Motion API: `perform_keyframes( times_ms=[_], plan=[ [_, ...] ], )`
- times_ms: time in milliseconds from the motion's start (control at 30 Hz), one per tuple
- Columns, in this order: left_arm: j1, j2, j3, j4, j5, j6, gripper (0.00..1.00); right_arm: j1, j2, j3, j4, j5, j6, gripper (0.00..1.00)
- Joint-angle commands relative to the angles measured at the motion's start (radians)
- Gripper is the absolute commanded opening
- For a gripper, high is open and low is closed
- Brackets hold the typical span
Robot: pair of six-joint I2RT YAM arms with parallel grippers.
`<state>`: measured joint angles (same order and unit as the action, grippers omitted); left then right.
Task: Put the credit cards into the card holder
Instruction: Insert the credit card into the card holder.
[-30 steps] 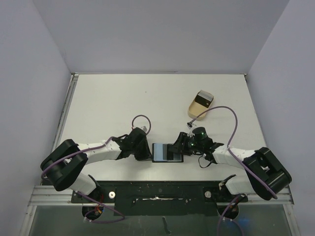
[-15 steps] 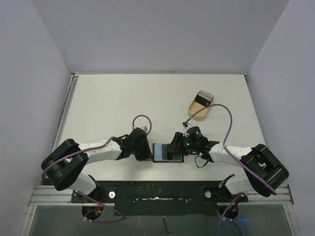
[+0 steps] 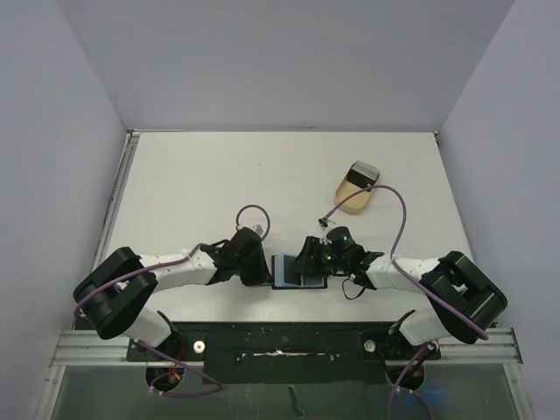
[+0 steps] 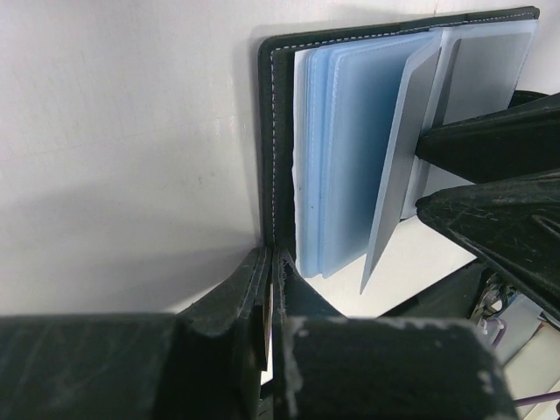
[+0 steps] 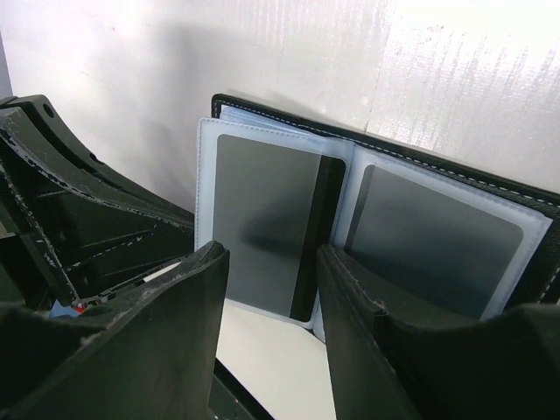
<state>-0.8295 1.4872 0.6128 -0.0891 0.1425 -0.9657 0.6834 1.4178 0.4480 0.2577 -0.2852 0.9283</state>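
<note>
The right gripper (image 3: 310, 260) is now hanging over the open card holder (image 3: 285, 273), having slid leftward from just beside it over the last second. Its jaws are standing half spread around a clear sleeve (image 5: 206, 175) page of the holder, turning it. Whether they are pinching it or only nudging it, I cannot tell. The left gripper (image 3: 262, 273) is staying clenched on the holder's cover edge, pinning it to the tabletop (image 3: 219, 184). Insertion is not looking underway yet.
</note>
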Motion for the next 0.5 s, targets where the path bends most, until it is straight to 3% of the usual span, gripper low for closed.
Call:
perform_keyframes(
  times_ms=[0,333,467],
  plan=[
    [-0.010,0.010,-0.007,-0.034,-0.039,0.009,0.00,0.013,-0.016,-0.014,0.083,-0.021,0.010,0.45],
    [-0.010,0.005,0.000,-0.043,-0.058,0.007,0.00,0.015,-0.020,-0.038,0.178,-0.074,0.047,0.44],
    [-0.008,-0.015,0.003,-0.060,-0.075,0.006,0.00,0.013,-0.030,-0.028,0.126,-0.061,0.040,0.44]
  ],
)
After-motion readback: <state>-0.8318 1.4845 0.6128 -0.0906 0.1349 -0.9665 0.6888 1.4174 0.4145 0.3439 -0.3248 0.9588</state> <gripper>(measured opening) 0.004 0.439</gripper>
